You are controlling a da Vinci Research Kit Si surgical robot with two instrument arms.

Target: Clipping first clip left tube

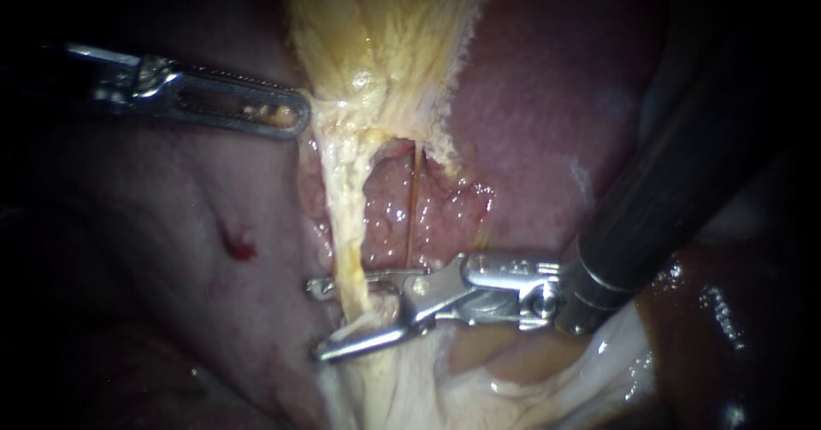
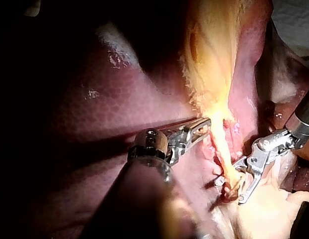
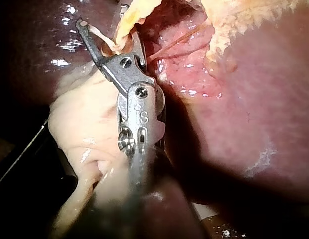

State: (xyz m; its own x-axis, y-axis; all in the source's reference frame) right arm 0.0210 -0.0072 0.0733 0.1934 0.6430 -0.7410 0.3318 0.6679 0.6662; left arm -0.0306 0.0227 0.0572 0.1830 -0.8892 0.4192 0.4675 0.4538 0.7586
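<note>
The left tube, pale yellow and fibrous, runs down from the gallbladder into white tissue below. My right instrument comes in from the right and its jaws stand open astride the low end of this tube, one jaw on each side. The right wrist view shows the same straddle, right instrument with yellow tube in the gap. My left instrument is shut on the gallbladder's edge where the tube begins, also seen as left instrument. No clip shows on the tube.
A thin orange strand, the right tube, crosses the raw pink bed beside the left tube. Liver lies on both sides, with a small blood spot on its left part. Pale glistening tissue sits under the right instrument.
</note>
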